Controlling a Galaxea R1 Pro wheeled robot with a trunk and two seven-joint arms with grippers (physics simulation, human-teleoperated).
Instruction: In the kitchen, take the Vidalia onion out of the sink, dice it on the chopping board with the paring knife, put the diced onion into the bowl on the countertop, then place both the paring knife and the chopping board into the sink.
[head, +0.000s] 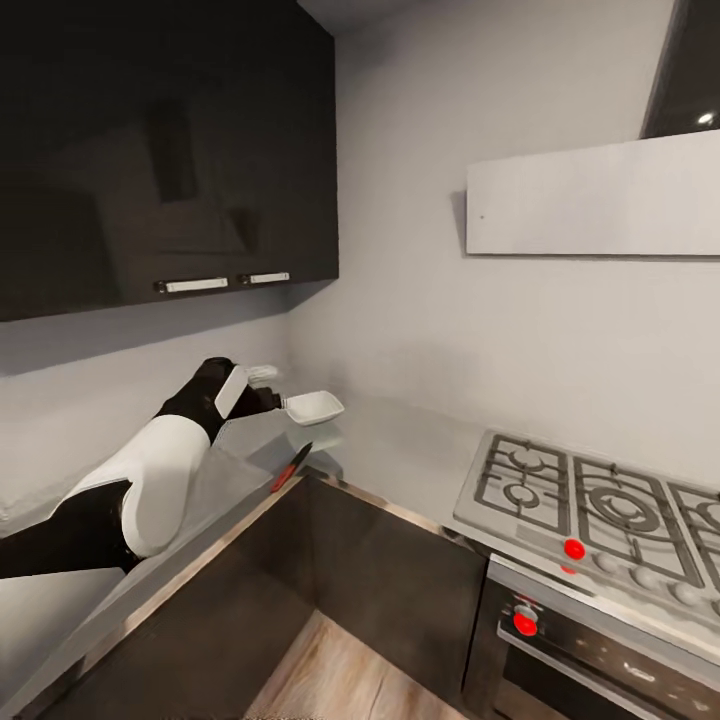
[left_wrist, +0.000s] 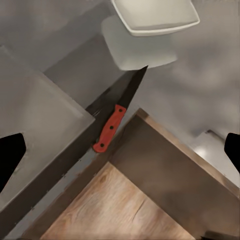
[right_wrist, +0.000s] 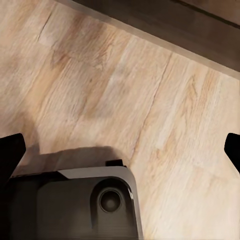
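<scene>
The paring knife (left_wrist: 110, 127) lies on the grey countertop (left_wrist: 200, 85) near its front edge, with the red handle toward the edge and the dark blade pointing at the white bowl (left_wrist: 155, 15). In the head view the knife (head: 291, 467) rests just in front of the bowl (head: 313, 405) in the counter's corner. My left gripper (left_wrist: 120, 155) hovers open above the knife, its fingertips (left_wrist: 10, 160) spread wide and nothing between them. The left gripper (head: 262, 390) is just left of the bowl. My right gripper (right_wrist: 120, 150) is open over the wood floor. The onion, chopping board and sink are out of view.
A gas hob (head: 590, 510) with red knobs sits on the counter to the right. Dark wall cabinets (head: 160, 150) hang over my left arm, and a pale hood (head: 600, 195) hangs above the hob. Dark base cabinets (head: 390, 570) front the wood floor (right_wrist: 125, 85).
</scene>
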